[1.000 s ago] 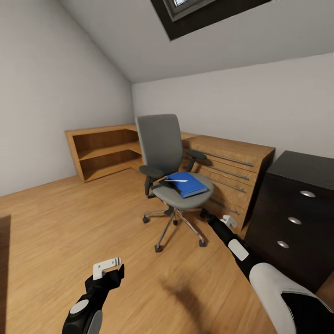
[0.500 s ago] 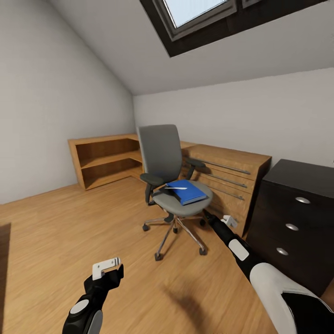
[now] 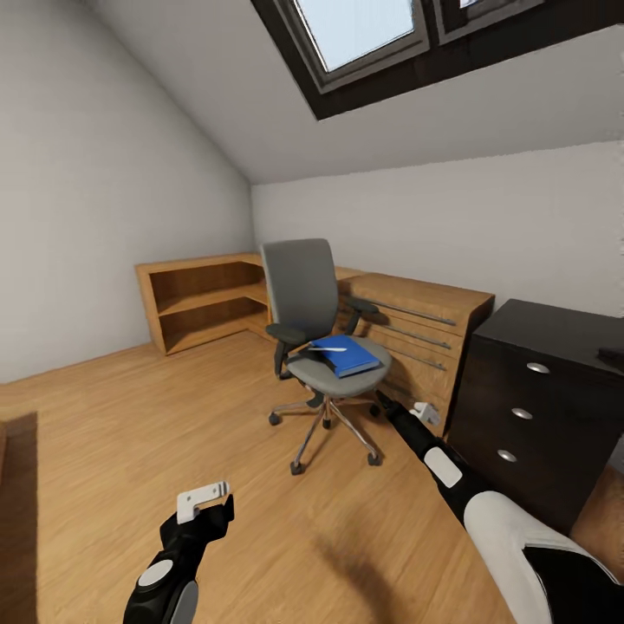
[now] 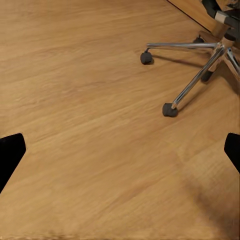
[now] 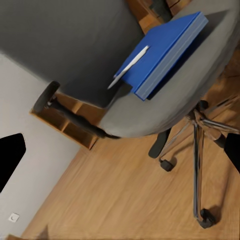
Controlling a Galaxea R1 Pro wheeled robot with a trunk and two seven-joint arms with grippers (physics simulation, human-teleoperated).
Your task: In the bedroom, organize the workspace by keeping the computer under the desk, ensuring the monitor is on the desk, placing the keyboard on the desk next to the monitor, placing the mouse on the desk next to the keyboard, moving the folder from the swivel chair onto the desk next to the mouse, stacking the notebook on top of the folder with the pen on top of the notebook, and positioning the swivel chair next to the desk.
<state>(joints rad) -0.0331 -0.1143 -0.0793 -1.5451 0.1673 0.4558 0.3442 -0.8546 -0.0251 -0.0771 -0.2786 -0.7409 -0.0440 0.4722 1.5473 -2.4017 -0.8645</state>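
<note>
Wooden floor point(image 3: 104, 433) carries the swivel chair point(image 3: 322, 347) beside the desk point(image 3: 529, 407); both tools spread wide.

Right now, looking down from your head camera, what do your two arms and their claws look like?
The left arm is black with a rounded grey disc on its side, ending in a white angular claw. The right arm has a bulky white shell near the shoulder, then a slim black forearm with a white patch, ending in a small white claw. In both wrist views the fingertips show as black wedges.
</note>
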